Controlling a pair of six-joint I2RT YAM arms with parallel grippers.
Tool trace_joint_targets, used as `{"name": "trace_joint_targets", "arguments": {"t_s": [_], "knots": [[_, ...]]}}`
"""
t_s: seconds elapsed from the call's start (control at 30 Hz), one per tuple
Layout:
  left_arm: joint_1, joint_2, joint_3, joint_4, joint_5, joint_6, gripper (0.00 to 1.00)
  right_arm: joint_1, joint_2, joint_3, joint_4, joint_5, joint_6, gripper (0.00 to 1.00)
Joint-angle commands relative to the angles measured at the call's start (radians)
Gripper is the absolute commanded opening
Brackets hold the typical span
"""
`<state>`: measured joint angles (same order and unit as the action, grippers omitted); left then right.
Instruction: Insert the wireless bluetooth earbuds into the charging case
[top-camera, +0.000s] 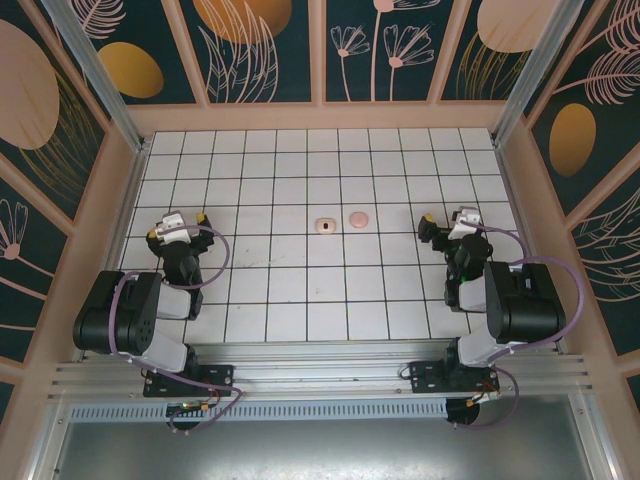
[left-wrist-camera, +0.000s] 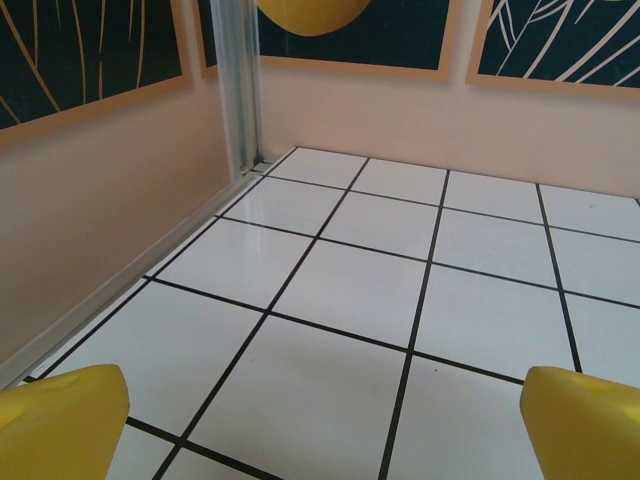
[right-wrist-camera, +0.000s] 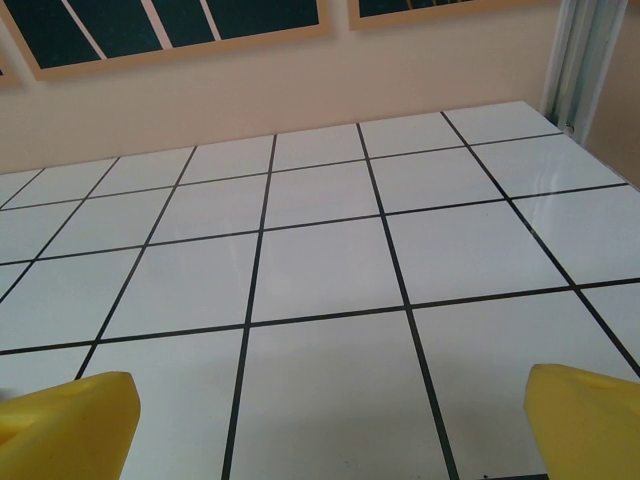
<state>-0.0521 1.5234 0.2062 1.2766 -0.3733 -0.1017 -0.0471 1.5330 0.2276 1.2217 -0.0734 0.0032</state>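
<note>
Tabletop (top-camera: 280, 300) of white tiles carries the whole scene. Left gripper (top-camera: 177, 224) sits at 9 o'clock and right gripper (top-camera: 447, 222) at 3 o'clock, each with jaws spread wide and nothing between them. At centre lies a salmon-pink disc (top-camera: 359, 217). Just beside it at 9 o'clock is a whitish-pink bit with dark spots, seemingly the wireless bluetooth earbuds (top-camera: 325, 225), too small to resolve. Such light pieces could skid or flip under a fingertip's nudge, or the disc could get knocked. Peach walls (top-camera: 320, 115) stand well away, and bare tiles surround both items.
</note>
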Motion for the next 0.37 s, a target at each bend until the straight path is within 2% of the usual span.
{"name": "trace_joint_targets", "arguments": {"t_s": [0.0,0.33], "knots": [[0.006,0.001,0.013,0.035,0.012,-0.014,0.99,-0.003,0.006,0.012,0.013,-0.007,0.008,0.99],[0.005,-0.001,0.01,0.039,0.012,-0.012,0.99,0.001,0.007,0.014,0.012,-0.001,0.005,0.99]]}}
